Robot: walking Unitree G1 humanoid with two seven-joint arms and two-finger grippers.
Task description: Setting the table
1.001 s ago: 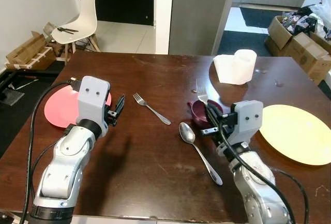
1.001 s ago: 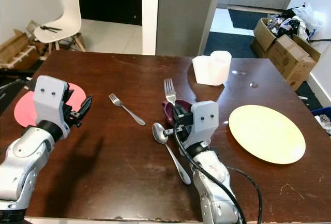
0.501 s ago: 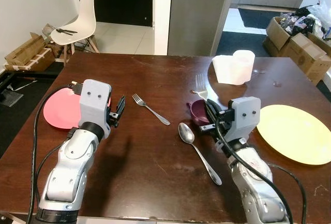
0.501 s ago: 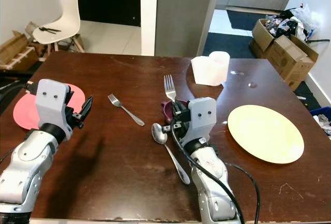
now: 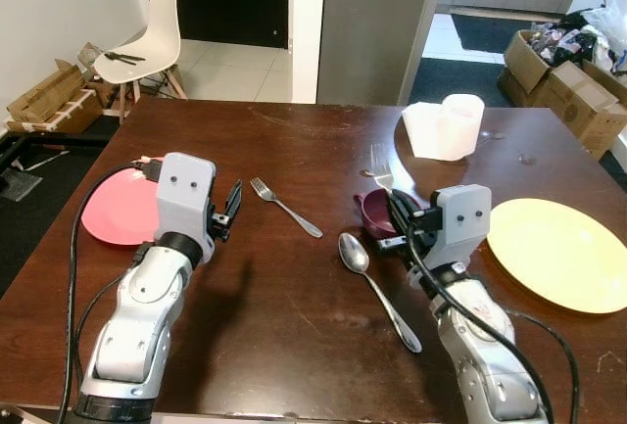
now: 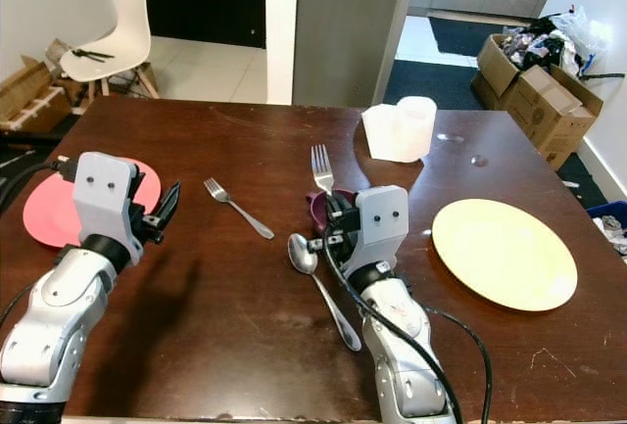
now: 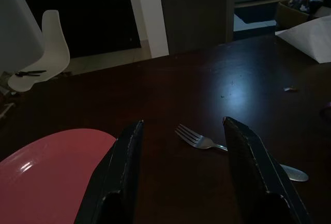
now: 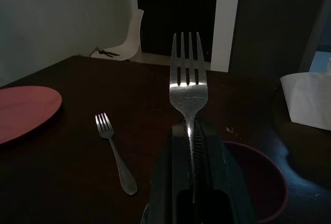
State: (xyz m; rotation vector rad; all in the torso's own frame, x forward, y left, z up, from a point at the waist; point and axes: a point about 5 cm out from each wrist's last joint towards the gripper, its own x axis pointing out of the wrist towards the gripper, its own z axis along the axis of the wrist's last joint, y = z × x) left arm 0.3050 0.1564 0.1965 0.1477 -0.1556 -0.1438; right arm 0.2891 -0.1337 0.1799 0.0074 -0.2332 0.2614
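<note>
right gripper point(image 6: 331, 228) clamped on upright fork point(image 8: 188, 76) | maroon bowl point(image 8: 261, 188) just beside | left gripper point(image 7: 181, 169) open, empty, second fork point(image 7: 199, 140) just ahead

Spoon point(image 5: 377, 287) between two plates point(image 5: 560, 253)

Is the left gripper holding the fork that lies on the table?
No. In the left wrist view the left gripper is open and empty, its fingers apart, and the fork lies on the table beyond them.

We noted a glossy dark wood table point(image 5: 294, 316), shiny metal spoon point(image 5: 377, 287) and forks point(image 5: 286, 207), smooth shiny plates point(image 5: 558, 253), and white paper towel point(image 5: 431, 135).
</note>
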